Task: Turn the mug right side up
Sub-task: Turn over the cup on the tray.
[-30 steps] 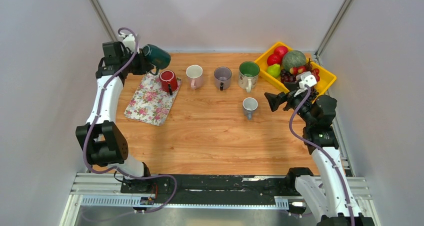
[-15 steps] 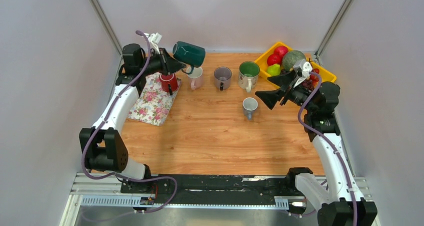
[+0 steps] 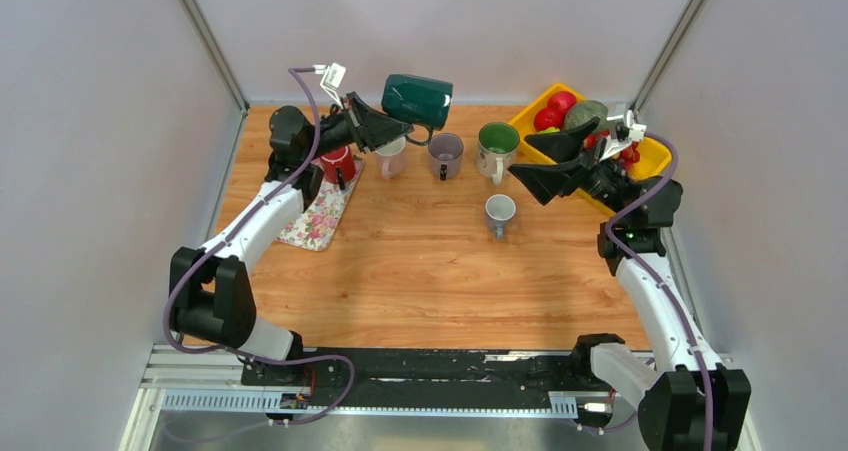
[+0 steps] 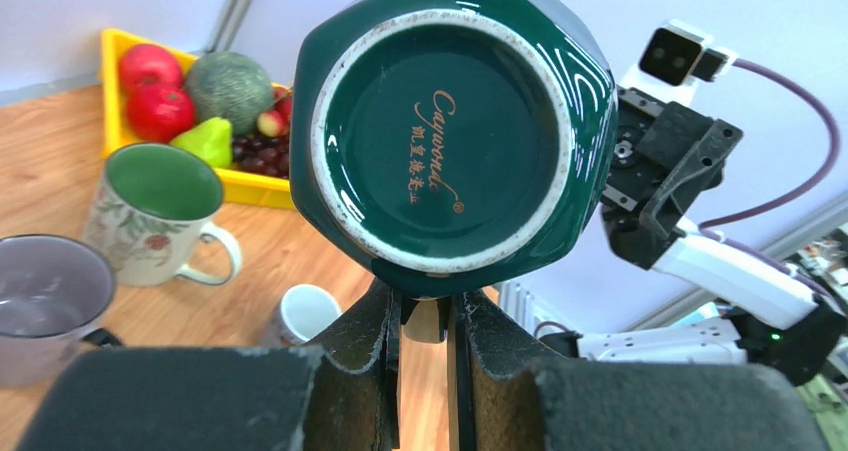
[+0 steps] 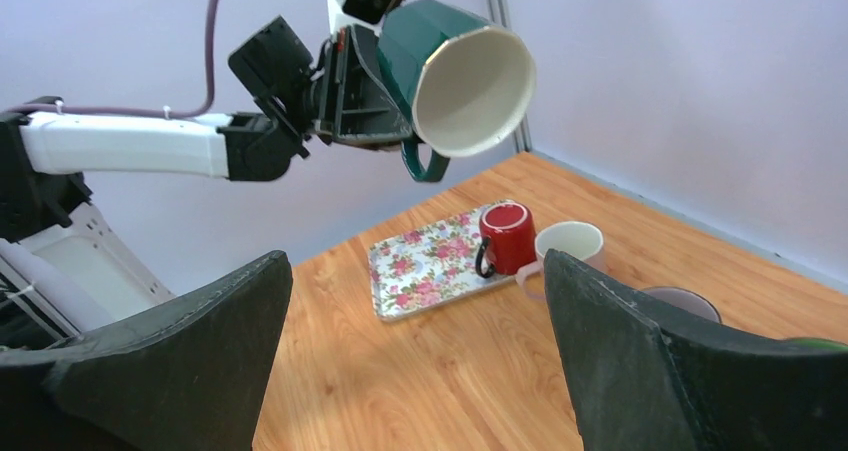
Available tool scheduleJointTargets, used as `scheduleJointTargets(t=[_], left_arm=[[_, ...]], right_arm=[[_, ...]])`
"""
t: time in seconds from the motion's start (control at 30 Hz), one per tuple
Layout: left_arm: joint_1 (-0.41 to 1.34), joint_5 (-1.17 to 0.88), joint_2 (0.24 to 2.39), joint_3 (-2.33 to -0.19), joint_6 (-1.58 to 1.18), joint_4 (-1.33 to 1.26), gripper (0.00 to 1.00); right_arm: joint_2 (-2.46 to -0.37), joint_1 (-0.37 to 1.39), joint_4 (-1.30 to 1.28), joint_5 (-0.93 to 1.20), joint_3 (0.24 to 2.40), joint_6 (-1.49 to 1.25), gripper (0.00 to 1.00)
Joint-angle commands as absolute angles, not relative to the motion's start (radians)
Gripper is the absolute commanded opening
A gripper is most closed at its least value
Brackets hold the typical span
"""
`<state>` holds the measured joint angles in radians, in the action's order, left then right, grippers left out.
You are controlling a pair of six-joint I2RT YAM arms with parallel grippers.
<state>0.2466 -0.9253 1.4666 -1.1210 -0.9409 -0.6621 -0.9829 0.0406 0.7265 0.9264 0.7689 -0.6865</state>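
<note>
A dark green mug [image 3: 417, 97] hangs in the air on its side above the row of cups at the back of the table. My left gripper [image 3: 398, 127] is shut on its handle. The left wrist view looks straight at the mug's base [image 4: 441, 131], with the handle pinched in my left gripper [image 4: 425, 309]. The right wrist view shows the mug [image 5: 462, 77] with its cream inside facing that camera. My right gripper [image 3: 530, 161] is raised to the right of the mug, apart from it, open and holding nothing [image 5: 415, 261].
A red mug [image 3: 336, 161] stands on a floral tray [image 3: 315, 221] at the left. Beside it stand a pink mug [image 3: 390, 154], a purple mug [image 3: 445, 154] and a mug with a green inside [image 3: 497, 146]. A small mug [image 3: 499, 211] sits nearer. A yellow fruit bin [image 3: 652, 157] is at the back right.
My left arm has swung right and upward, carrying the green mug from the back left corner to above the row of cups. My right gripper has risen and turned toward it.
</note>
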Motion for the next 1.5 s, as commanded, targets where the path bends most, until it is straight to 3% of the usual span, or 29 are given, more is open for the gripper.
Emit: scheduleJointTargets(t=[0.0,0.47,0.67,1.47], left_arm=[[0.291,-0.877,1.423,-1.086,-1.075,-0.951,0.0],[0.314,-0.751,1.415,-0.921,-1.226,-1.286,0.0],[0.324,-0.66,1.423,-0.862,-1.298,-1.469,0.0],[0.434,-0.636,1.485,-0.822,-1.292,-1.522,0.0]], right_arm=[[-1.005,0.093,0.895,0.866,0.769,-0.773,1.0],[-1.134,0.256,0.91,0.819,0.799,-0.761,1.0],[-1.208,0.304,1.029,0.776,0.793,-0.829,0.97],[-1.454,0.409,1.218,0.762,0.916,-0.907,0.8]])
